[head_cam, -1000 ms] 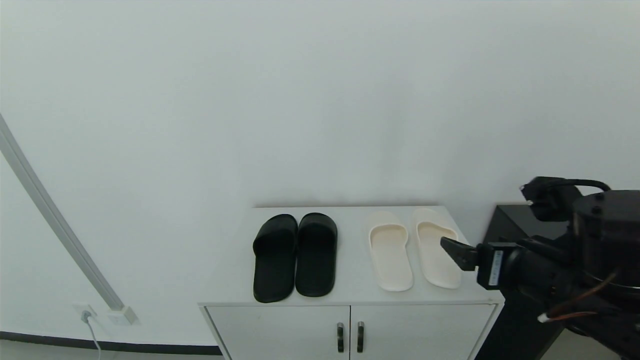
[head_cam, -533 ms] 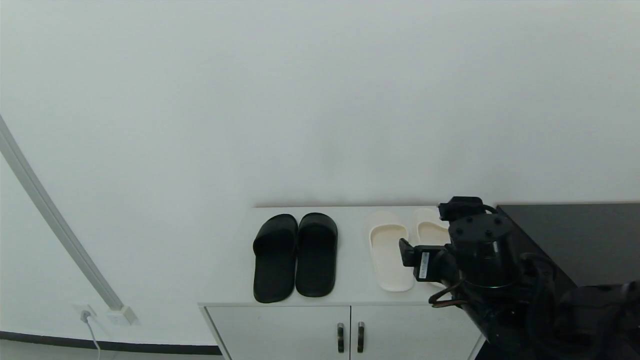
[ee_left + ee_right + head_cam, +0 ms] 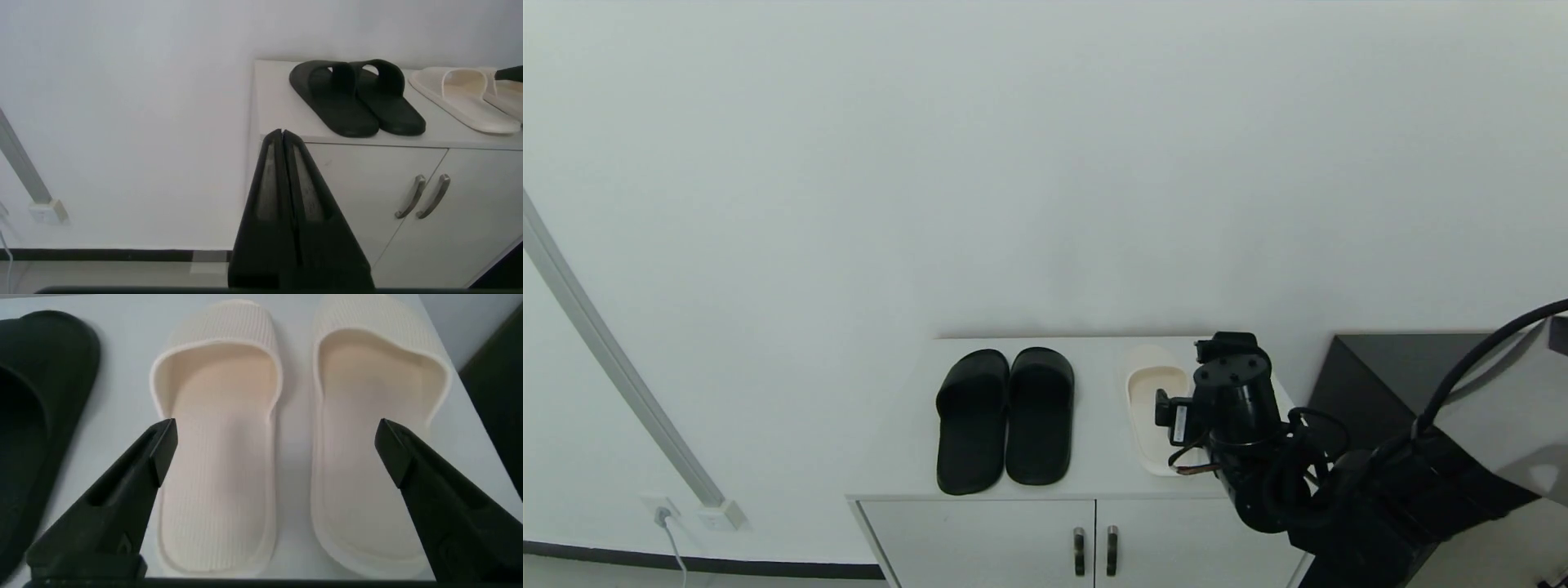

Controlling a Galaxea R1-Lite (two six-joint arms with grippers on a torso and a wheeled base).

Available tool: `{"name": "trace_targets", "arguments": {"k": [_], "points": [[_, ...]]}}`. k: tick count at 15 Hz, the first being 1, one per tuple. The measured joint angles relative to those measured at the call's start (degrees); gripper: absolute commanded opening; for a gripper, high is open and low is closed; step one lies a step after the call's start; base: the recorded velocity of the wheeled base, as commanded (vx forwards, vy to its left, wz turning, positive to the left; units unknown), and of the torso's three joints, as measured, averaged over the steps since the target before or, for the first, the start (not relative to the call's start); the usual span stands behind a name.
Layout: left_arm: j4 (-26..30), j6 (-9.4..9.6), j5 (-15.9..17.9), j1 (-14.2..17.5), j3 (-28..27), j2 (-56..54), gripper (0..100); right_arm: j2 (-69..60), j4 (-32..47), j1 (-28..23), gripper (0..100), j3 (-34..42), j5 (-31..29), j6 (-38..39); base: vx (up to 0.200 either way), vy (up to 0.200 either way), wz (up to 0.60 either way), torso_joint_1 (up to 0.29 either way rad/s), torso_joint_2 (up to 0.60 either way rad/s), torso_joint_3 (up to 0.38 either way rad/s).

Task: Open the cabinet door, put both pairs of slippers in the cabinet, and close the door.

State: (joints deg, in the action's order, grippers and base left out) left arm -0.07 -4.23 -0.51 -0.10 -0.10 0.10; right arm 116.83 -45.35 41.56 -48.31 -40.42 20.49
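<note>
A conduit [image 3: 613,359] ran down the wall to a socket [image 3: 660,510] at the far left. The left gripper [image 3: 283,143] hung off the left front corner of the cabinet [image 3: 1098,408], higher than its top, jaws pressed together on nothing. Both doors [image 3: 980,539] were shut, their handles [image 3: 1078,551] side by side at the middle seam. On the cabinet top the black pair [image 3: 1037,416] lay left of centre, the two slippers touching, toes toward the wall. The cream pair [image 3: 221,457] lay just beside them to the right, toes the same way, a narrow gap between the two. The right gripper [image 3: 275,437] hovered above the cream pair, jaws spread wide across both slippers and gripping nothing. A dark counter [image 3: 1380,359] stood right of the cabinet.
</note>
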Motion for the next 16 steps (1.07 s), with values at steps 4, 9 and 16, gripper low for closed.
{"name": "trace_targets", "arguments": {"k": [4, 9, 16], "points": [[0.0, 0.02, 0.0, 0.0, 0.0, 0.0, 0, 3.4, -0.1, -1.6, 100, -2.4, 0.1, 0.0, 0.000, 0.000, 0.00, 0.000, 0.00, 0.000], [0.0, 0.02, 0.0, 0.0, 0.0, 0.0, 0, 7.2, -4.6, -3.4, 100, -5.1, 1.9, -2.8, 0.000, 0.000, 0.00, 0.000, 0.00, 0.000], [0.0, 0.02, 0.0, 0.0, 0.0, 0.0, 0, 12.6, -8.6, -6.6, 100, -9.9, 3.1, -6.4, 0.000, 0.000, 0.00, 0.000, 0.00, 0.000]]}}
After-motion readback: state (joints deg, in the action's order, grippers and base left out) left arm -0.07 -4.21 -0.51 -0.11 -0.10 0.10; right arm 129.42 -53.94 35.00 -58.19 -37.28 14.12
